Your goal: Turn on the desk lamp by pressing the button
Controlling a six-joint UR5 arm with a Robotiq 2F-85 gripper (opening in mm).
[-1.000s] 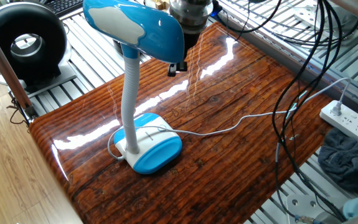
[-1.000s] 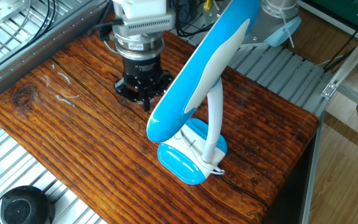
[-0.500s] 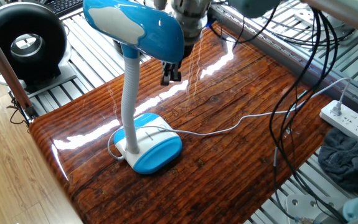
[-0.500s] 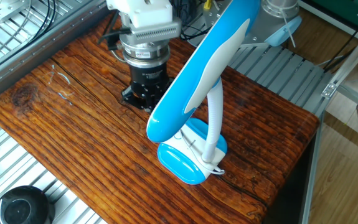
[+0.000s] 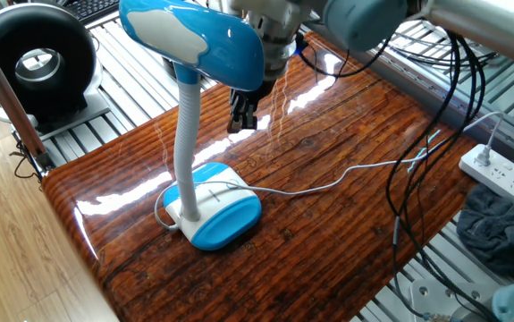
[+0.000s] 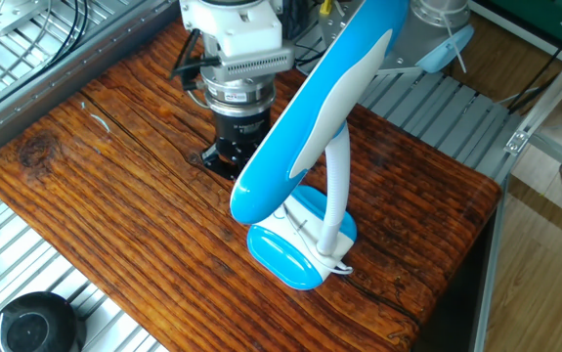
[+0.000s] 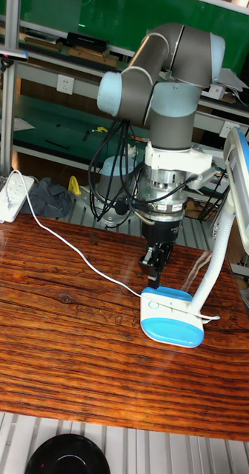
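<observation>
- The button on the desk lamp base is best pressed straight down
- The gripper is held above the table near it; fingers are closed

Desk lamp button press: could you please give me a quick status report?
Gripper hovering above the table near desk lamp base, not touching. Fingers closed. Lamp upright, looks unlit. Lamp head partly hides gripper in side views.
</observation>
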